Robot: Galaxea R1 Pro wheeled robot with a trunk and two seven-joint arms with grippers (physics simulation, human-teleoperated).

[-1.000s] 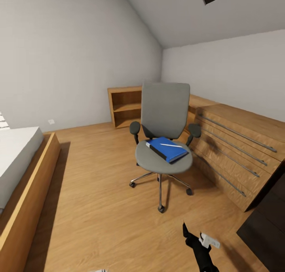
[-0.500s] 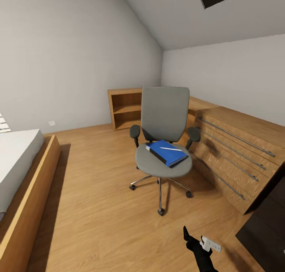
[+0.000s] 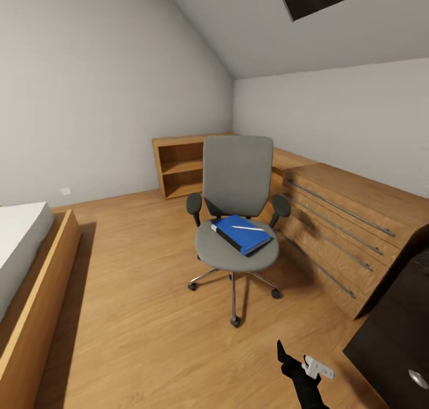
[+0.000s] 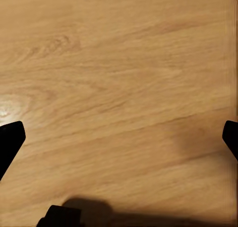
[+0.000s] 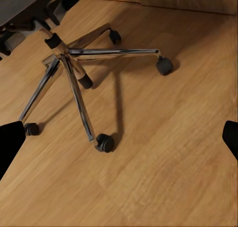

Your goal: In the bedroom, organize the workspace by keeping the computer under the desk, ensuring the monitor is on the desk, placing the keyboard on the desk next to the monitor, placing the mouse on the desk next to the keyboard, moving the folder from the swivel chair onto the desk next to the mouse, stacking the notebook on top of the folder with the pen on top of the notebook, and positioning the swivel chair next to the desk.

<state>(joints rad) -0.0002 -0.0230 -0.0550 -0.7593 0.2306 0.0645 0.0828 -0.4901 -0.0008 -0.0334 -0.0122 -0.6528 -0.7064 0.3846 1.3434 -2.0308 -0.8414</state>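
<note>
A grey swivel chair (image 3: 237, 179) stands on the wood floor in the middle of the head view, facing me. A blue folder (image 3: 240, 234) lies flat on its seat, with a thin white pen (image 3: 246, 228) on top; I cannot make out a separate notebook. My right arm (image 3: 301, 376) shows low in that view, well short of the chair. The right wrist view looks at the chair's chrome base (image 5: 64, 58) and casters, and my right gripper (image 5: 119, 137) is open and empty. My left gripper (image 4: 119, 137) hangs open over bare floor.
A long wooden dresser (image 3: 345, 218) with metal rails runs along the right wall beside the chair. A low open bookshelf (image 3: 179, 167) stands at the back. A bed with a wooden frame (image 3: 36, 290) lies at the left. Dark furniture (image 3: 393, 331) fills the lower right corner.
The whole head view has shifted, so the camera has moved: chair and shelf sit a little further left and smaller. The right arm holds its pose.
</note>
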